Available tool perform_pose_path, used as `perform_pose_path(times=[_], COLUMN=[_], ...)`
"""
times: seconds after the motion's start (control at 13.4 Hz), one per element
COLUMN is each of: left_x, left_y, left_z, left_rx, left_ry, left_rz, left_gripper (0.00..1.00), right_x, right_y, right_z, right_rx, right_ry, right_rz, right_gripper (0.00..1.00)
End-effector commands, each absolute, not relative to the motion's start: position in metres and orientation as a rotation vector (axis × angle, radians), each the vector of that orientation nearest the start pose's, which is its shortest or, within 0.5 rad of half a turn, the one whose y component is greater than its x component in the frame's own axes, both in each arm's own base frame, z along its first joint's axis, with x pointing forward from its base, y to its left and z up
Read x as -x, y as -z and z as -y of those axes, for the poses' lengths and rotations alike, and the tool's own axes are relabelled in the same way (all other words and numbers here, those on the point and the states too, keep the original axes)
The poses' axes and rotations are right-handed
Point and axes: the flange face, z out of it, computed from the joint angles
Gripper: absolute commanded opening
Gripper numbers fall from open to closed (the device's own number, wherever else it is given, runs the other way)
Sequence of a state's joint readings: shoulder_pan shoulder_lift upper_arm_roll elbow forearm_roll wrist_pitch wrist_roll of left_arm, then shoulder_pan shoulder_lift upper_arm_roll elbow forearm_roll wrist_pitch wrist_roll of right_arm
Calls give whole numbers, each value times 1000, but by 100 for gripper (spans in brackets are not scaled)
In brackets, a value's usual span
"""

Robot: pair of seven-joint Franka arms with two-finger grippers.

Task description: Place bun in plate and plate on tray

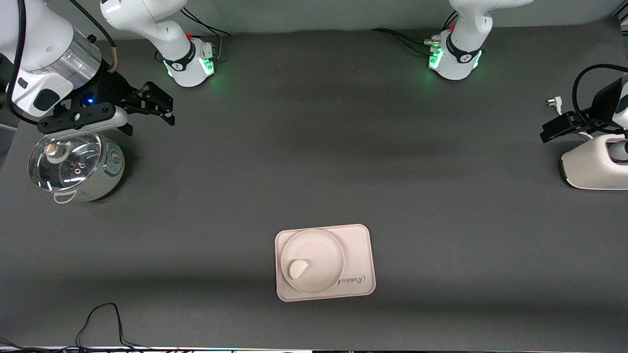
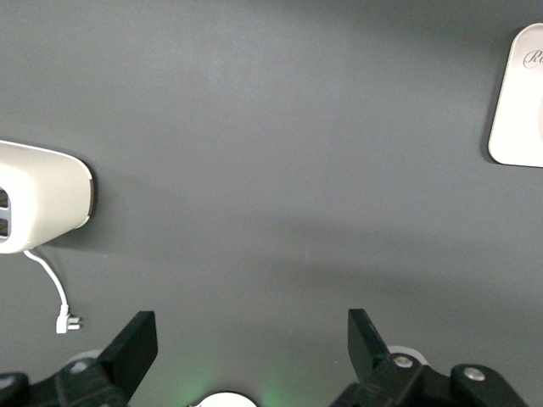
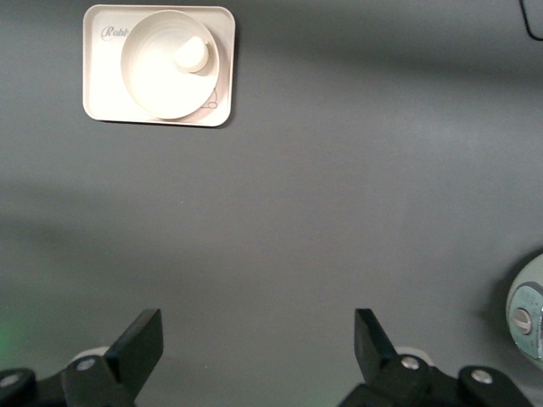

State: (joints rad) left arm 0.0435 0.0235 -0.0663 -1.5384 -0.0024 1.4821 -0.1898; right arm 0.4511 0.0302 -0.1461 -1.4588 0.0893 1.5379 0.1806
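Bun (image 1: 298, 268) lies in plate (image 1: 314, 244); plate sits on tray (image 1: 360, 245), near front camera. Task looks complete. Right gripper (image 1: 159, 105) beside lidded pot (image 1: 73, 166), left gripper (image 2: 253, 339) over toaster (image 1: 596, 166); both jaws wide, empty.

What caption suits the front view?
Bun sits in plate on tray; both open hands wait at the table's ends.

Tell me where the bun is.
In the front view, the bun lies in the plate, which sits on the tray near the front camera.
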Motion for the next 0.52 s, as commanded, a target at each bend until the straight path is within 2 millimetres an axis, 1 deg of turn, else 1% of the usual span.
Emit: perform_pose_path(times=[0.0, 0.07, 0.15, 0.22, 0.3, 0.45], left_x=[-546, -546, -547, -546, -547, -548], left_y=[-624, -625, -625, -624, -625, -625], left_z=[9, 9, 7, 6, 5, 4], left_rx=[3128, 3131, 3127, 3129, 3131, 3142], left_ry=[-93, -91, -91, -93, -89, -90], left_rz=[195, 199, 197, 166, 135, 135], left_gripper=[100, 100, 100, 100, 100, 100], right_x=[-532, -532, -531, -525, -523, -520], right_y=[-659, -660, -656, -658, -659, -657], right_z=[-164, -151, -130, -117, -111, -111], right_rx=[3102, 3105, 3108, 3106, 3118, 3126], right_ry=[70, 63, 40, 43, 42, 22], right_rz=[136, 107, 69, 47, 41, 41], right_gripper=[100, 100, 100, 100, 100, 100])
